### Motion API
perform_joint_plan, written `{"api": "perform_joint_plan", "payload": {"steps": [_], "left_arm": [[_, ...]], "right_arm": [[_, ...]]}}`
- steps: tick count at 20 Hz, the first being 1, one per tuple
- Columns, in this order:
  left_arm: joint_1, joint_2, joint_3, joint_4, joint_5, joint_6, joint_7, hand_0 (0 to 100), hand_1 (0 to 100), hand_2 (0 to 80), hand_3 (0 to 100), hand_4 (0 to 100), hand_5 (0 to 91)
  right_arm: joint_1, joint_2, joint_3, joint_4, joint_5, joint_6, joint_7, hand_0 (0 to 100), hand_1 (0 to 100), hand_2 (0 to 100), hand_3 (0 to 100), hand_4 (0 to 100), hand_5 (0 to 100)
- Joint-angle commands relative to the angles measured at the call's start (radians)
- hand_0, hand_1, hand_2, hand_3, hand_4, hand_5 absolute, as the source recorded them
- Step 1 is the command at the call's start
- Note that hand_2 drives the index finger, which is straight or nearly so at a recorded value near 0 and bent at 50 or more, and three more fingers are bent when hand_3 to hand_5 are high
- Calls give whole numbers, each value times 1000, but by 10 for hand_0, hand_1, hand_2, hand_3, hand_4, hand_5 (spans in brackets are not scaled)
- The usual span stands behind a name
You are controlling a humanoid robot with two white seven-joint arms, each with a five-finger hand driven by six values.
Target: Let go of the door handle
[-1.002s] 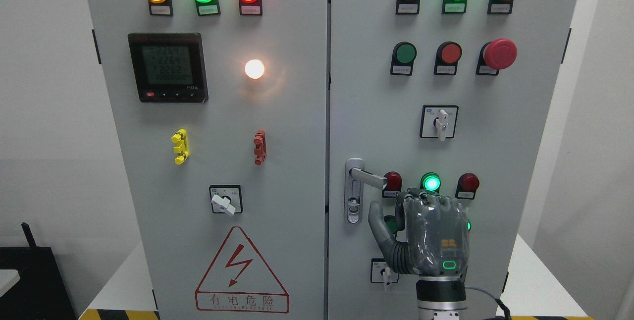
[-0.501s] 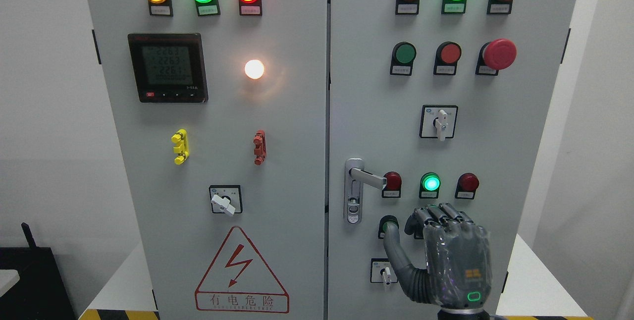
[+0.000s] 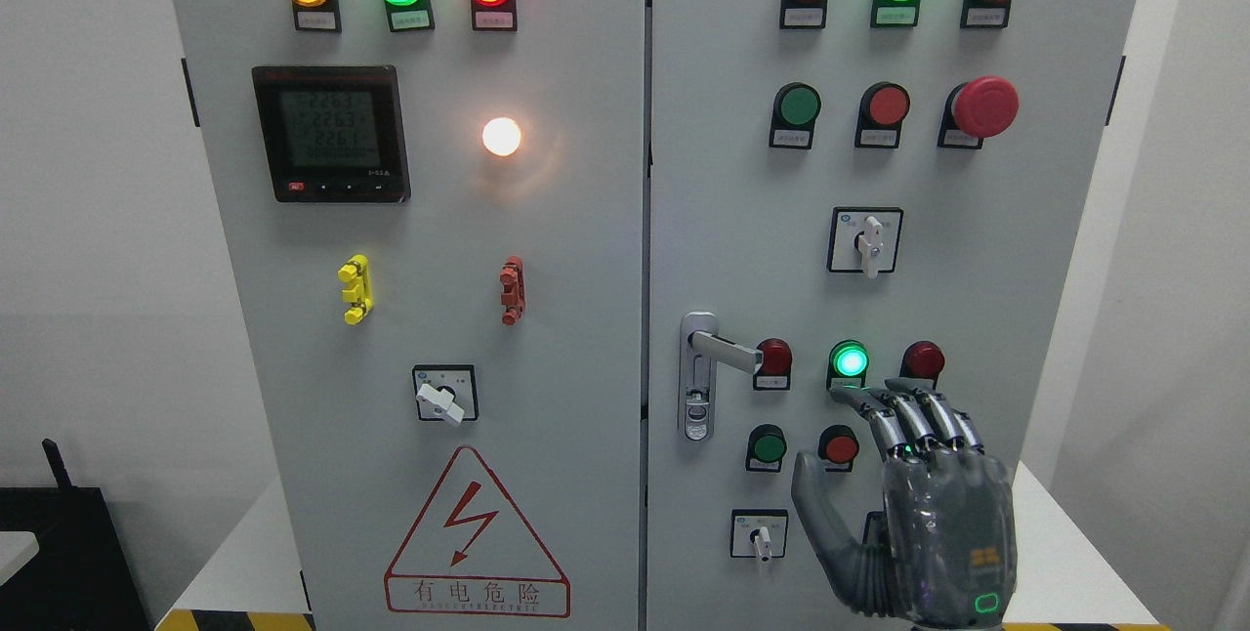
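Note:
The silver lever door handle (image 3: 723, 350) sits on its plate at the left edge of the grey cabinet's right door (image 3: 742, 221), lever pointing right, nothing touching it. My right hand (image 3: 913, 494) is at the lower right, well below and to the right of the handle. Its fingers (image 3: 913, 416) are stretched upward and spread, holding nothing, with the thumb (image 3: 815, 504) out to the left. The left arm does not show.
Around the hand are a lit green lamp (image 3: 849, 359), red buttons (image 3: 922, 359) (image 3: 839, 445), a green button (image 3: 768, 444) and a rotary switch (image 3: 759, 535). A red mushroom stop button (image 3: 984, 106) is higher up. The left door (image 3: 439, 270) carries a meter, lamps and a warning triangle.
My right hand has moved up and to the right, away from the handle, and its curled fingers have straightened out. The handle stays still.

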Motion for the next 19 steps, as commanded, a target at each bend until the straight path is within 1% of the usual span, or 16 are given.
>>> {"api": "perform_joint_plan", "payload": {"steps": [1, 11, 19], "left_arm": [[-15, 0, 2, 25, -29, 0, 0, 120, 389, 0, 0, 0, 0], [-15, 0, 2, 23, -29, 0, 0, 120, 389, 0, 0, 0, 0], [-15, 0, 2, 25, -29, 0, 0, 120, 389, 0, 0, 0, 0]], "right_arm": [[11, 2, -75, -19, -12, -14, 2, 525, 112, 43, 34, 0, 0], [22, 3, -75, -19, -13, -15, 1, 491, 155, 65, 52, 5, 0], [29, 0, -69, -19, -39, -17, 2, 489, 160, 61, 54, 7, 0]]}}
